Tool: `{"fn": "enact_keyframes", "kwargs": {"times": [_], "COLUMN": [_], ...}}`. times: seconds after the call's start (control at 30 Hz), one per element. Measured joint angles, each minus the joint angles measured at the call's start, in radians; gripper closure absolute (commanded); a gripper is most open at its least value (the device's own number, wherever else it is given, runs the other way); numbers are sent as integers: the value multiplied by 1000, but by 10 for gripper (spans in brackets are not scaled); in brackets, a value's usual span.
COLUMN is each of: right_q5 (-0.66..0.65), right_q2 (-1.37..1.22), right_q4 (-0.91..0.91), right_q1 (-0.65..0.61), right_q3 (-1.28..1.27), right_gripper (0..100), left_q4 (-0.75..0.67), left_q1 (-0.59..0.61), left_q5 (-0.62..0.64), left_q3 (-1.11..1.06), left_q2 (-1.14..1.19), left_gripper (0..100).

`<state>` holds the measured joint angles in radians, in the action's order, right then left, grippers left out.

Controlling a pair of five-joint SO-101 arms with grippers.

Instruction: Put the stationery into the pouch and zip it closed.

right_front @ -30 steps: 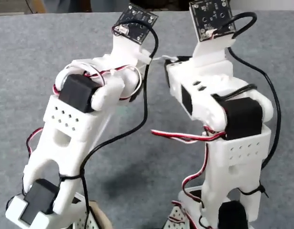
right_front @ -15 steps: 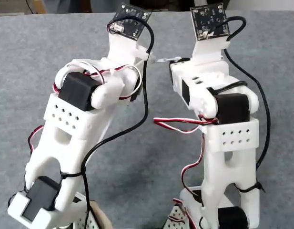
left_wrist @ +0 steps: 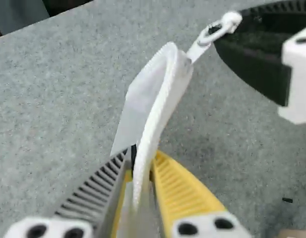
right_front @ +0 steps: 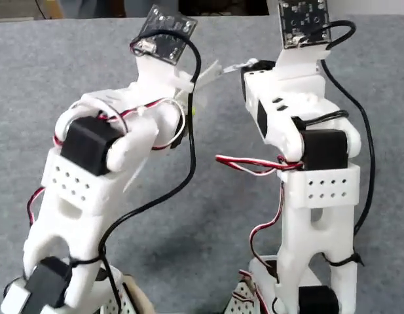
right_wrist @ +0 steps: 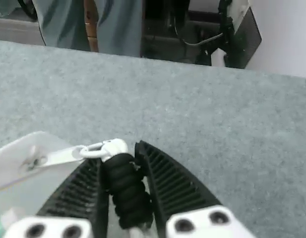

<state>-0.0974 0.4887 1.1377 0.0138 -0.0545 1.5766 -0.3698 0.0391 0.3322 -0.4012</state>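
Pouch (left_wrist: pixel 150 99): one; end effectors (left_wrist: pixel 141 158) (right_wrist: pixel 118 158): two

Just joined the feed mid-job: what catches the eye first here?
The white translucent zip pouch stands out, pinched along its edge by the left gripper over the grey table. At its far end the right gripper is shut on the black braided zipper cord.
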Motion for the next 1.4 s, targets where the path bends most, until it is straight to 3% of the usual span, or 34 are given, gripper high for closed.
{"fn": "enact_keyframes", "kwargs": {"times": [0.37,0.67,1.4], "right_q5": [-60,-78,-77], "right_q2": [51,57,58], "right_q4": [46,183,362], "right_q1": [3,-9,-160], "right_q3": [-6,64,279], "right_gripper": [986,986,986], "left_q4": [-141,-195,-199], "left_q1": [0,9,23], "left_q5": [0,2,2], "left_q3": [-210,-336,-367], "left_q2": [-83,-104,-130], "left_gripper": [962,736,723]}}
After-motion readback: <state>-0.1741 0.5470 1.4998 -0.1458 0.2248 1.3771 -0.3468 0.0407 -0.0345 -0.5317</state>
